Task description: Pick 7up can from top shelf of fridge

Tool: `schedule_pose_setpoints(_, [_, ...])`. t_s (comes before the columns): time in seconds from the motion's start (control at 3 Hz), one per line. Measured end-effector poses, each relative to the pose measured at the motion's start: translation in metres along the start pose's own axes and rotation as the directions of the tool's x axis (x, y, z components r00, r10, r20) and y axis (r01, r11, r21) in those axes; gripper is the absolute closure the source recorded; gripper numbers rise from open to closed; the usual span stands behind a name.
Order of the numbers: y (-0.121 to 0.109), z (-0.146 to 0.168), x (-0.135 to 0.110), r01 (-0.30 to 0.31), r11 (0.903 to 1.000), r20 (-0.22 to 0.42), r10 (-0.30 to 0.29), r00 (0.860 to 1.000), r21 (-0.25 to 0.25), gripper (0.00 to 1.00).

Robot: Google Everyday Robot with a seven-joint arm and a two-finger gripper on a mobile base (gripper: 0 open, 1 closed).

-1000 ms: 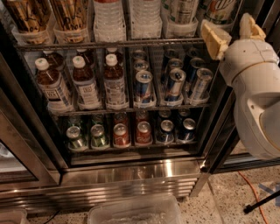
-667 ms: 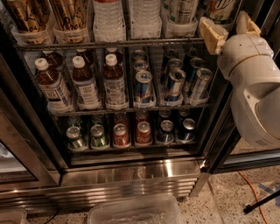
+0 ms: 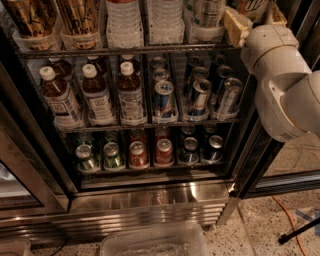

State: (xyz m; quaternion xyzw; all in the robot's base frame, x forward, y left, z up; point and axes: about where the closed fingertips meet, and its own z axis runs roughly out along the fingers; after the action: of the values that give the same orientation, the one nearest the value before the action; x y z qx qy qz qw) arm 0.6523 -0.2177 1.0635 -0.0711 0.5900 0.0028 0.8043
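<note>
The fridge [image 3: 150, 195] stands open in front of me. Its top shelf [image 3: 125, 51] is a dark wire rack with clear trays. At its right end only the lower part of the 7up can [image 3: 254, 6] shows, white with green lettering, cut off by the top edge. My gripper [image 3: 256, 19] is at the top right, open, with one tan finger pad [image 3: 236, 26] left of the can and the other [image 3: 276, 14] right of it. Whether the pads touch the can I cannot tell. The white arm [image 3: 285, 95] hangs below it.
The top shelf also holds another silver can [image 3: 207, 12], water bottles [image 3: 122, 22] and tall brown cans [image 3: 80, 17]. The middle rack holds bottles [image 3: 95, 95] and blue-and-silver cans [image 3: 164, 100]. The lower rack holds small green and red cans [image 3: 137, 154]. A clear bin [image 3: 155, 242] is on the floor.
My gripper and arm have moved in toward the right end of the top shelf. The pads now flank the can. The cans and bottles have not moved.
</note>
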Motion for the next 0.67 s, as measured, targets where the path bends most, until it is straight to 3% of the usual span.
schedule_pose_setpoints(0.67, [0.0001,0.0,0.0,0.0,1.0,0.0,0.0,1.0,0.0,0.75])
